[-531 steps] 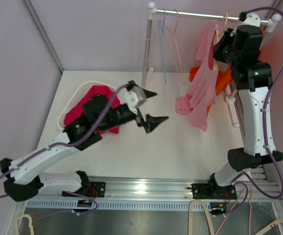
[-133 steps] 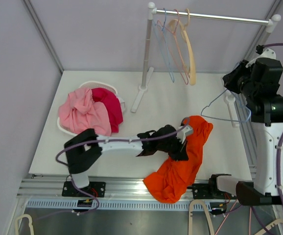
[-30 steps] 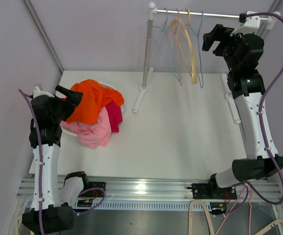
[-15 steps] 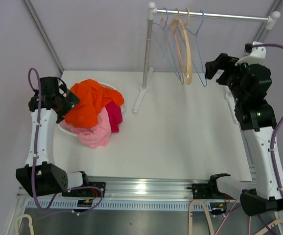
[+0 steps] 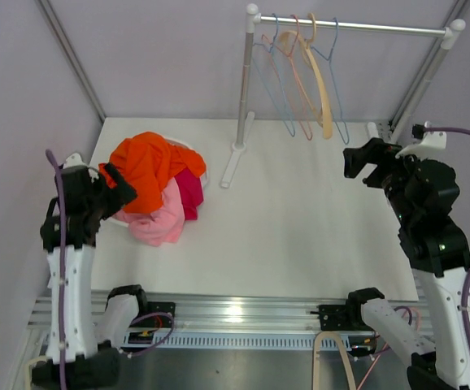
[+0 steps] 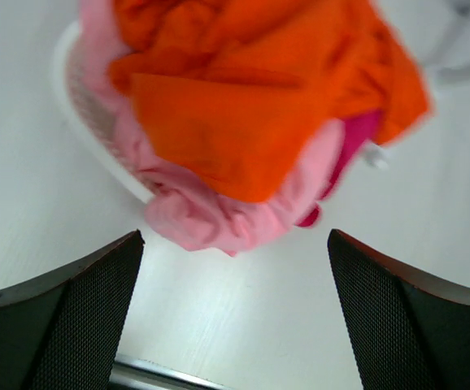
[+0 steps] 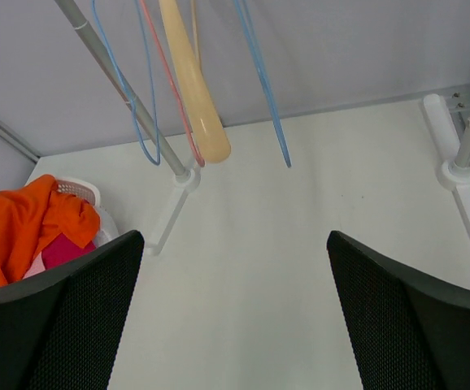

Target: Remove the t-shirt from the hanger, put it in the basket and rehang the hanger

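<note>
An orange t-shirt (image 5: 150, 166) is seen heaped on pink clothes (image 5: 158, 223) in a white basket (image 6: 76, 114) at the left of the table (image 5: 300, 236). The left gripper (image 6: 235, 236) is held just beside it, jaws spread wide, nothing gripped. The right gripper (image 7: 235, 236) is likewise wide and empty, near hangers (image 5: 300, 81) hung on a rail (image 5: 365, 28).

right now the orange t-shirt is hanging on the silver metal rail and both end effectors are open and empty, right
No: the orange t-shirt lies atop the pink clothes in the white mesh basket, not on the silver metal rail, which carries only bare hangers, as the top external view shows. The left end effector and right end effector are indeed open and empty.
</note>
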